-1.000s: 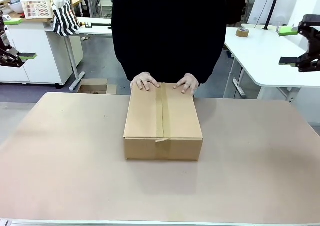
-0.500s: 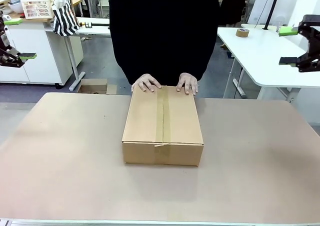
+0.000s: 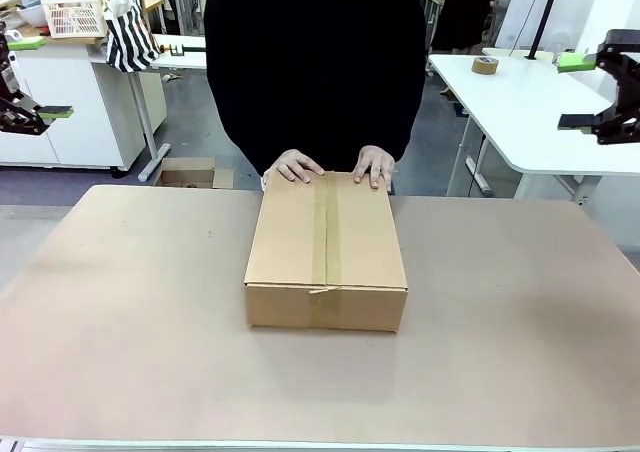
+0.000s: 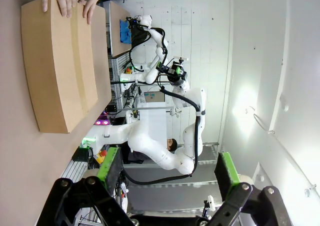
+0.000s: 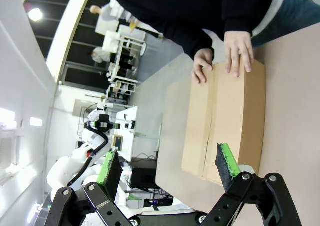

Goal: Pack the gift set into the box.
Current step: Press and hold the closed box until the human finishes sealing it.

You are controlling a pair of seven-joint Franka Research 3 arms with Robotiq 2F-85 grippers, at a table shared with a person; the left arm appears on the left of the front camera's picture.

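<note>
Box (image 3: 326, 242), taped shut, mid-table (image 3: 120, 322), with person's hands (image 3: 293, 165) on far edge. Left end effector (image 4: 167, 166) and right end effector (image 5: 167, 166) raised, wide open, empty.

From my seat I see one wide table (image 3: 120, 312) with a matt tan top that takes up the lower half of the front view, with a thin pale strip along its near edge. The box (image 3: 326, 242) lies flat on it, about midway between left and right and nearer the far edge than mine, its long side running away from me. Its top flaps are shut, and a strip of brown tape (image 3: 320, 227) runs down the centre seam and folds a little way over the near face. I make out a soft shadow on the tabletop just in front of the box.
</note>
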